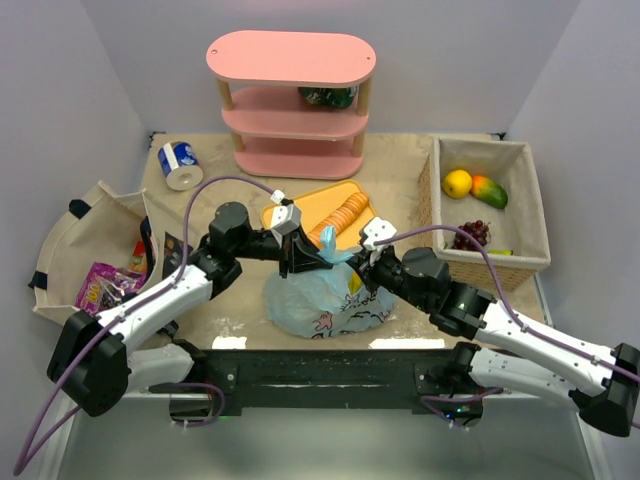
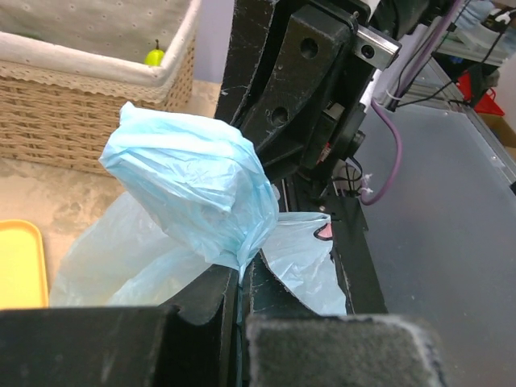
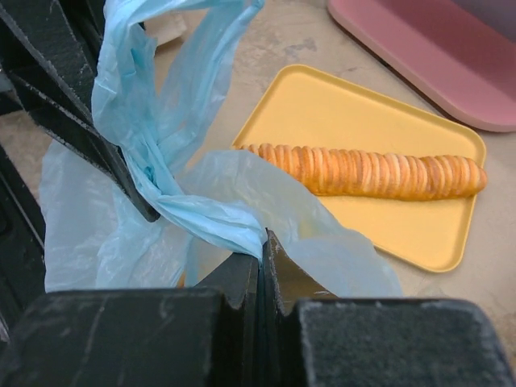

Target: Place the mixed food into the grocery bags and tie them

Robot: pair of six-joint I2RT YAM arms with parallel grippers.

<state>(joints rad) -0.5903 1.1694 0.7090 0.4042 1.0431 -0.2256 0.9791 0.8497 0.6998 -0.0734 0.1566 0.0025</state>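
Closest in, our left gripper [image 2: 240, 300] is squeezed fully together on a puffed loop of the light-blue grocery bag [image 1: 325, 300], and the plastic balloons just above its fingertips. Right beside it, our right gripper [image 3: 260, 270] is likewise pinched tight, clamped on a twisted strand of the same bag's handle that runs up to the left gripper's fingers. The bag's bulging body, printed with small cartoons, sits on the table just below and between both grippers; we cannot tell what is inside. Just beyond the right gripper lies a yellow tray [image 3: 355, 113] bearing a long sliced loaf [image 3: 363, 171]. Off to its right stands a wicker basket [image 2: 81, 113] holding fruit [image 1: 457, 183]. Well out to the left of the left gripper, a beige cloth bag [image 1: 70, 240] holds a purple snack packet [image 1: 100, 287]. Farthest beyond both grippers are a blue-and-white can [image 1: 181, 165] and a pink shelf [image 1: 290, 55].
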